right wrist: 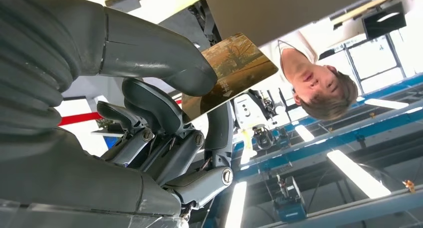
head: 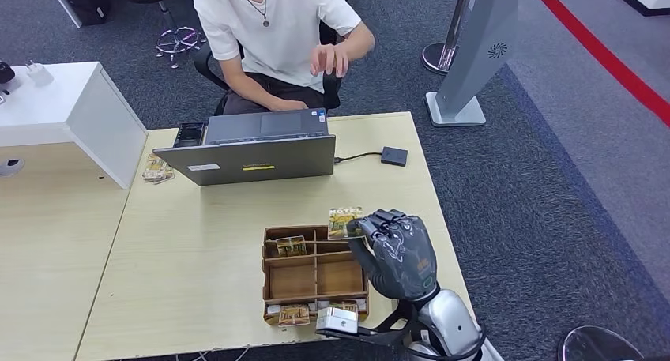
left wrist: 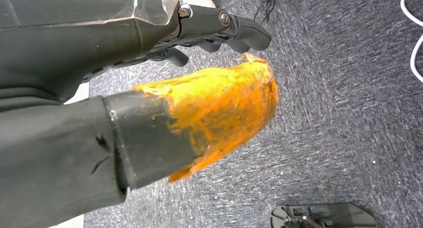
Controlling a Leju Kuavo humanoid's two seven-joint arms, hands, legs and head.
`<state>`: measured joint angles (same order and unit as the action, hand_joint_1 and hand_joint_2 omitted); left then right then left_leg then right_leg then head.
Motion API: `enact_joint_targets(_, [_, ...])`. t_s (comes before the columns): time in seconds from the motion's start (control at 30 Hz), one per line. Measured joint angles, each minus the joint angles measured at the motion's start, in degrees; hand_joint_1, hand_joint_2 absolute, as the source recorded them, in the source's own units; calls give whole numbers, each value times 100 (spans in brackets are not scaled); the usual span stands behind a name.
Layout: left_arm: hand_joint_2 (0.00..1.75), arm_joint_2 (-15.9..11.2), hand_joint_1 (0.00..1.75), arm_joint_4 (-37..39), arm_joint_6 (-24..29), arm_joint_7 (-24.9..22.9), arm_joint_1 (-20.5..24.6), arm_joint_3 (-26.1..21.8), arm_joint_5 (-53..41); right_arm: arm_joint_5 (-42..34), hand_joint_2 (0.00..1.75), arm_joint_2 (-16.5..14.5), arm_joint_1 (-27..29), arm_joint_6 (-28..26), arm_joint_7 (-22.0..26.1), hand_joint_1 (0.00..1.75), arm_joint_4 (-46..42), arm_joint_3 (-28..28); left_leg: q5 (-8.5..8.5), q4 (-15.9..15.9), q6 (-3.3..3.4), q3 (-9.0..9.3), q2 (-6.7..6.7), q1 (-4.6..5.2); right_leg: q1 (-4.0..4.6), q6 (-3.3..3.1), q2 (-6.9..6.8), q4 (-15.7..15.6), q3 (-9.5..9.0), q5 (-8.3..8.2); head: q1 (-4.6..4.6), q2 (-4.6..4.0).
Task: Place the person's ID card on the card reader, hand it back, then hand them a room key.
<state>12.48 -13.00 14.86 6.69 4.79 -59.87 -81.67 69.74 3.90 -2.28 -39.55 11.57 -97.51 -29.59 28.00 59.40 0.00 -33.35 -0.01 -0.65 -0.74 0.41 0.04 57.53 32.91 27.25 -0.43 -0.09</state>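
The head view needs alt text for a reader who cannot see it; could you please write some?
The robot's right hand holds a picture-printed card above a wooden divided tray of similar cards on a pale table. Across the table, a seated person in a white shirt raises one hand behind an open laptop; a small black box lies beside it.

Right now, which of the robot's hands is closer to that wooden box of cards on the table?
Right. The right hand is at the wooden box's far right corner, pinching a card well above it. The left hand hangs over the carpet, away from the table.
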Motion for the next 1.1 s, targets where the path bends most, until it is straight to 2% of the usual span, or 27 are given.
enact_joint_targets(0.27, [0,0,0,0,0,2,2,3,-57,-170,175,-147,-477,137,-50,175,243,74,-1,0,0,1,0,0,0,-2,0,0,-1,-2,-1,0])
enact_joint_targets(0.7, [0,0,0,0,-9,-44,42,96,-151,-342,175,-544,-1417,531,-295,175,1264,128,-5,0,0,1,-1,0,0,-2,0,2,-1,-2,0,0])
enact_joint_targets(0.73, [0,0,0,0,-9,-49,46,106,-161,-354,175,-577,-1472,546,-308,167,1346,130,-5,0,0,1,-1,0,0,-3,0,2,-1,-3,-1,0])
enact_joint_targets(0.77, [0,0,0,0,-9,-55,50,114,-170,-366,175,-610,-1521,561,-316,152,1422,131,-5,0,0,1,-1,0,0,-3,0,2,-1,-3,-1,0])
enact_joint_targets(0.83, [0,1,0,0,-10,-66,55,129,-177,-387,175,-673,-1602,584,-327,65,1564,136,-5,0,0,1,-1,0,0,-3,1,3,-1,-3,-1,0])
enact_joint_targets(0.87, [0,1,0,0,-10,-70,57,135,-178,-392,175,-700,-1633,593,-332,28,1626,142,-5,0,0,1,-1,0,0,-3,0,3,-1,-2,-1,0])
enact_joint_targets(0.9, [0,1,0,0,-10,-74,57,138,-178,-395,175,-726,-1658,598,-342,0,1684,150,-5,0,0,1,-1,0,0,-3,0,3,-1,-2,-1,0])
enact_joint_targets(1.1, [0,0,0,0,-9,-89,57,138,-178,-395,175,-806,-1727,598,-387,0,1912,181,-5,0,0,1,-1,0,0,-3,0,2,0,-2,-1,0])
